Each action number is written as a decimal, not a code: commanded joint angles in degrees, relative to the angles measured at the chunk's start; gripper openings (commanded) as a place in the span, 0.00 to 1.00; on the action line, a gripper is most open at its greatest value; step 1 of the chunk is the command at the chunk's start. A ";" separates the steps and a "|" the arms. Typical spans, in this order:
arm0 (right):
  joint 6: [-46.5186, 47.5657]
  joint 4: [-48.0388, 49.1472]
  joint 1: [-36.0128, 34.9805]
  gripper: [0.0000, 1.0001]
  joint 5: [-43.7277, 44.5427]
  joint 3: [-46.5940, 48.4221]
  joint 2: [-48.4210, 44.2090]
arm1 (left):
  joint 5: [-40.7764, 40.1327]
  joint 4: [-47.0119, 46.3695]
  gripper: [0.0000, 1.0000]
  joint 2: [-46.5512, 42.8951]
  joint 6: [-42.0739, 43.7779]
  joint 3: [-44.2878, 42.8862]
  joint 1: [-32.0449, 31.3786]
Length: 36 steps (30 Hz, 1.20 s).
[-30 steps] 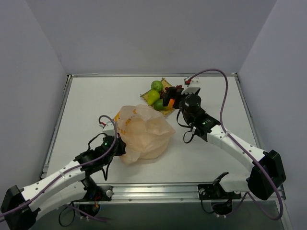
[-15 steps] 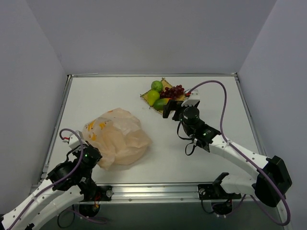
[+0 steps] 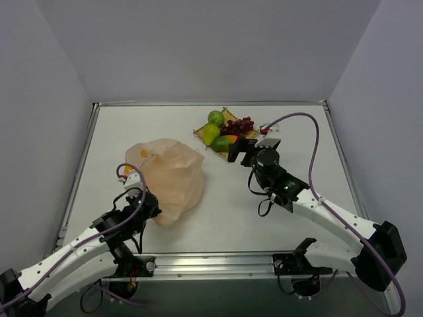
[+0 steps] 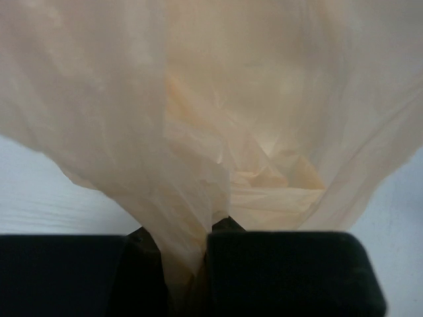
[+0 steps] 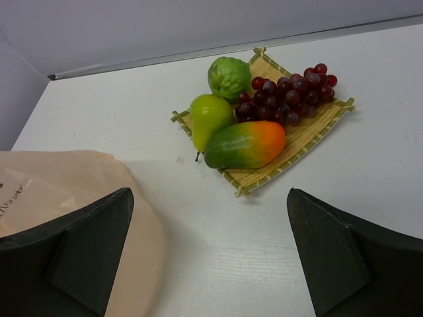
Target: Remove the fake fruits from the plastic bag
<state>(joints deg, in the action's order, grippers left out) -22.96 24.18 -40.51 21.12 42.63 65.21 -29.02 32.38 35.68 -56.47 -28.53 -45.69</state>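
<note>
Top external view: white table [image 3: 119,132] bounded by grey walls [image 3: 198,53]; left gripper [image 3: 148,206] clamped on the plastic bag [image 3: 173,175] at lower left, right gripper [image 3: 242,149] spread wide, empty

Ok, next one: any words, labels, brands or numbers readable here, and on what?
Plastic bag, right wrist view: dark slanted lettering at the left edge, cut off and too blurred to read.
Plastic bag, top view: orange print, too small to read.
Fake fruits and woven tray: no text.
</note>
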 commanded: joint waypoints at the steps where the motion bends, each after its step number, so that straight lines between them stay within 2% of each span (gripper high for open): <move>1: -0.59 -0.10 -0.18 0.96 2.60 0.17 -2.19 | 8.18 -13.20 0.03 5.44 4.08 0.58 -0.19; 2: -0.51 -0.19 -0.09 0.96 2.69 0.34 -2.11 | 8.71 -15.05 0.04 6.23 4.26 0.58 -0.27; 4: -0.59 -0.36 -0.18 0.99 2.43 0.52 -1.32 | 7.40 -14.37 0.22 6.86 4.52 -0.11 -0.27; 6: -0.68 -1.77 -0.18 1.00 1.99 1.57 -0.79 | 4.42 -11.21 0.44 4.68 5.49 -1.96 -0.27; 7: -0.86 -2.29 -0.18 1.00 1.99 1.75 -0.79 | 3.54 -10.16 0.71 3.44 6.88 -2.57 -0.27; 9: -1.21 -2.65 -0.18 1.00 2.34 2.28 -1.40 | 0.91 -6.90 0.94 0.19 8.30 -5.29 -0.19; 17: -0.95 -6.95 -0.18 1.00 3.57 3.25 -6.40 | -7.80 8.11 0.94 -2.72 14.28 -19.00 -0.10; 22: 0.02 -10.12 -0.18 1.00 7.69 2.11 -12.99 | -11.59 12.44 0.94 -4.39 19.18 -25.59 -0.10; 30: 0.20 -16.36 -0.18 1.00 21.13 -2.01 -31.08 | -14.58 10.78 0.94 -7.91 30.09 -34.74 -0.10; 36: -4.98 -18.73 -0.18 1.00 23.00 -5.63 -32.26 | -13.88 6.65 0.94 -10.28 33.18 -31.86 -0.19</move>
<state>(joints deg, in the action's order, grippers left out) -25.19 8.32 -40.56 40.66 39.07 30.61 -42.26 40.51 25.17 -27.40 -61.30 -45.80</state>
